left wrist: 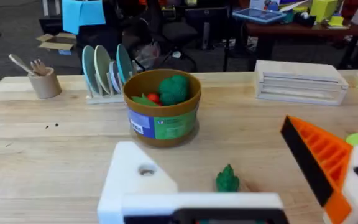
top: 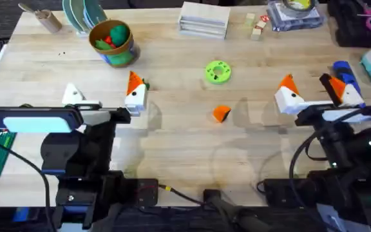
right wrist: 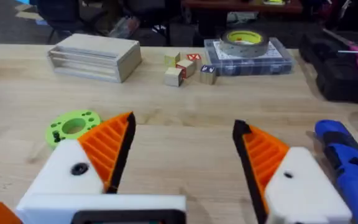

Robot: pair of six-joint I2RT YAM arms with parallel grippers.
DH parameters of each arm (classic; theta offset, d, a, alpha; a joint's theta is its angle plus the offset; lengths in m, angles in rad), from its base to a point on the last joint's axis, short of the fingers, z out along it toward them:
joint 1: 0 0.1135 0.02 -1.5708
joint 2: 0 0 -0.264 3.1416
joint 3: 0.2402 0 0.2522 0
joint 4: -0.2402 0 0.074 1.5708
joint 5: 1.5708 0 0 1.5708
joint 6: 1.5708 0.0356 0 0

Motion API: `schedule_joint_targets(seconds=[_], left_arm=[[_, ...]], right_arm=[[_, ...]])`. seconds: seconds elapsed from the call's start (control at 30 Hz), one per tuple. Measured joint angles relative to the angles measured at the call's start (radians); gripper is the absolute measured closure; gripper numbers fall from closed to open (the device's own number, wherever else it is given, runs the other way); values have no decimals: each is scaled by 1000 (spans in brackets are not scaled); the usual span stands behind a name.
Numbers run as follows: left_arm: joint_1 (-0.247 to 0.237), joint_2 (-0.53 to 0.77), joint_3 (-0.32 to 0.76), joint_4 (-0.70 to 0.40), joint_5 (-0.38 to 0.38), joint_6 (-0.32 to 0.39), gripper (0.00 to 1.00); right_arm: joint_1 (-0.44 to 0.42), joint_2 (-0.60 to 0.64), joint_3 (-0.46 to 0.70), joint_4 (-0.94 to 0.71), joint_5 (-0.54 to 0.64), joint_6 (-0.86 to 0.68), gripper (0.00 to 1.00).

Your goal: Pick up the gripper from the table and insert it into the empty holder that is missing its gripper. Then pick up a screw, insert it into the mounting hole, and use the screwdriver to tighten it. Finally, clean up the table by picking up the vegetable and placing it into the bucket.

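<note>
Both jaws stand apart and hold nothing. On the left gripper (top: 102, 96) one finger is the plain white holder (left wrist: 138, 180), with an open mounting hole on top; the other finger has its orange pad. The right gripper (top: 317, 91) has two orange pads, so I count three mounted pads and one missing.

I judge that the first step is in hand and not yet begun: the loose orange gripper (top: 221, 113) lies on the desk (top: 185, 145) between the two arms, a little nearer to the right jaws. The next move calls for one arm to come down over this piece and close on it, then carry it to the holder.

Just beyond the left jaws lies one small green vegetable (left wrist: 227, 179), and farther on stands one bucket (left wrist: 162, 109) with toy food inside. Beside the right jaws lies one blue screwdriver (right wrist: 347, 163). I cannot make out a screw.
</note>
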Motion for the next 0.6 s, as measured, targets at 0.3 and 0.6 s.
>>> schedule_joint_targets(seconds=[0.3,0.6], left_arm=[[0,70,230,-240,-55,0,8],[1,408,671,-540,-157,4,8]], right_arm=[[0,59,201,-243,11,0,10],[0,327,562,-431,11,0,11]])
